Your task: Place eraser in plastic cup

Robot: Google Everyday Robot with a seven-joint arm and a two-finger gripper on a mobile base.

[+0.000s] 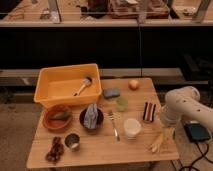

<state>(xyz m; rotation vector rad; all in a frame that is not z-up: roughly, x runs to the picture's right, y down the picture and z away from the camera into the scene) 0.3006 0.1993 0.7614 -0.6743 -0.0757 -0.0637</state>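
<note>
Lab or workshop: wooden table (100,148), robot arm (184,104), floor cables (201,150), dark railing (100,23).

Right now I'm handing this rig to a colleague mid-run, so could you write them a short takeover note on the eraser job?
Gripper: open, empty, low over the front right corner of the table.
Eraser: on the table's right side, beside the arm, not held.
Cups: white cup just front-left of the eraser, green cup to its left, both upright. I cannot tell which is the plastic one.
Done: nothing yet.
Left: grasp the eraser, lift it, drop it in the cup.
</note>
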